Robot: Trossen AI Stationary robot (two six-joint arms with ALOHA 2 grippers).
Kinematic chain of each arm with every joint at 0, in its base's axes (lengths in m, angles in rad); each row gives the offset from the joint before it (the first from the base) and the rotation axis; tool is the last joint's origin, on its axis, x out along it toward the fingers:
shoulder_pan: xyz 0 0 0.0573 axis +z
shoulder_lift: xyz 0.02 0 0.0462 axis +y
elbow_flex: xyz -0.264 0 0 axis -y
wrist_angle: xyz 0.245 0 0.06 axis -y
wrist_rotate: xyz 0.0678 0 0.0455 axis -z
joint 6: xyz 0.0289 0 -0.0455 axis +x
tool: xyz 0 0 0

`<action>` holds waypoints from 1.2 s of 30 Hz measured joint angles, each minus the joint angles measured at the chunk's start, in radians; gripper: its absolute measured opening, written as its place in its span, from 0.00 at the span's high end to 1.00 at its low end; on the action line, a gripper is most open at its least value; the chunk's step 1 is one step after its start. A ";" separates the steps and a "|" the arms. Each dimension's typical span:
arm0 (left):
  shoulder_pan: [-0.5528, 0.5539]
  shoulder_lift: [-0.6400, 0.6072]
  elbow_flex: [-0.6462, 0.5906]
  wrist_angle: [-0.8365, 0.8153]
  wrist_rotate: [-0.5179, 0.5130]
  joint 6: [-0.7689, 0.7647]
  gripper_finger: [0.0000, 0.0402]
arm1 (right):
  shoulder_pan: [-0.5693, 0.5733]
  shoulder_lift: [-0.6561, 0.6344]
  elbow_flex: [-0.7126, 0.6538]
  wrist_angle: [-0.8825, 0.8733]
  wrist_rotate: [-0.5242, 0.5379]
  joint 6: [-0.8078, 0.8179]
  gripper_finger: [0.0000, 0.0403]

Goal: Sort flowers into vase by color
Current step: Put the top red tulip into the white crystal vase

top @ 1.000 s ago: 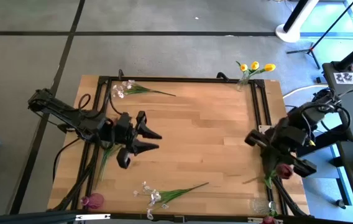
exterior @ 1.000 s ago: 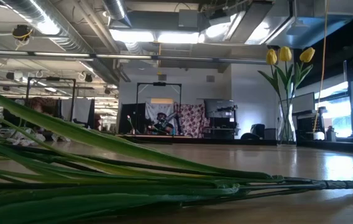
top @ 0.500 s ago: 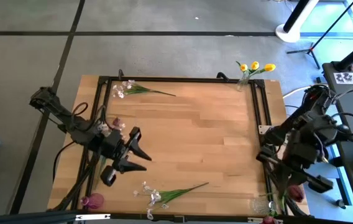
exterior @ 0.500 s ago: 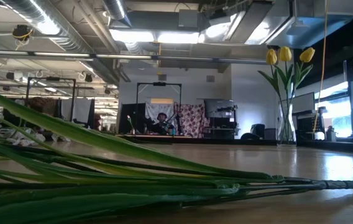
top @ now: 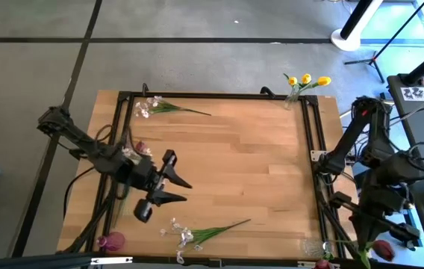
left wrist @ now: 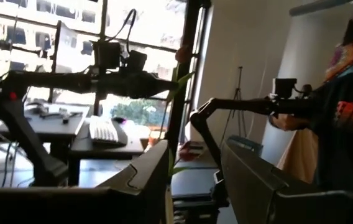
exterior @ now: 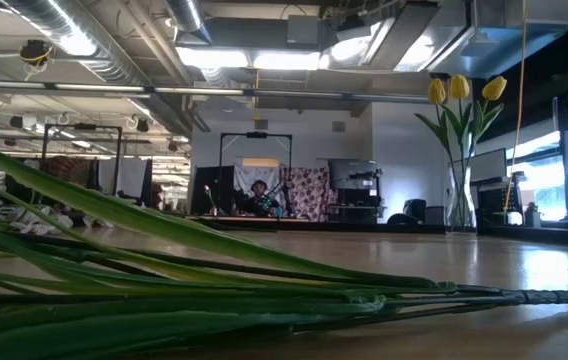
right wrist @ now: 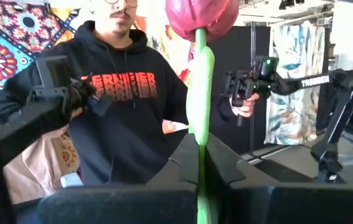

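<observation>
Overhead, the right gripper (top: 382,240) sits past the table's (top: 234,164) right edge near the front corner, closed on the green stem of a dark red tulip (right wrist: 201,18); its wrist camera shows the stem pinched between the fingers (right wrist: 183,165) with the head upright above them. Behind it stands a person in a dark hoodie (right wrist: 130,106). The left gripper (top: 173,187) hovers over the table's front-left area, jaws partly open and holding nothing. A white-pink blossom spray (top: 197,234) lies near the front edge, another (top: 156,107) near the back edge. Three yellow tulips (top: 307,80) stand in a glass vase (exterior: 461,195) at the back-right corner. A pink tulip head (top: 110,240) rests at the front-left corner.
</observation>
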 joint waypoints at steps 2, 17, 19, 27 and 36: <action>0.014 0.025 0.000 0.008 0.000 -0.020 0.64 | 0.018 -0.028 -0.086 0.079 0.029 0.028 0.99; 0.096 0.091 0.000 0.102 -0.001 -0.082 0.64 | 0.032 -0.066 -0.355 0.371 -0.113 0.059 0.99; 0.101 0.091 0.000 0.101 -0.001 -0.082 0.64 | 0.032 -0.068 -0.355 0.364 -0.121 0.041 0.98; 0.129 0.091 0.000 0.100 -0.001 -0.082 0.64 | 0.032 -0.067 -0.355 0.301 -0.172 0.009 0.98; 0.173 0.091 0.000 0.082 -0.001 -0.077 0.64 | 0.031 -0.055 -0.355 0.023 -0.164 -0.063 0.95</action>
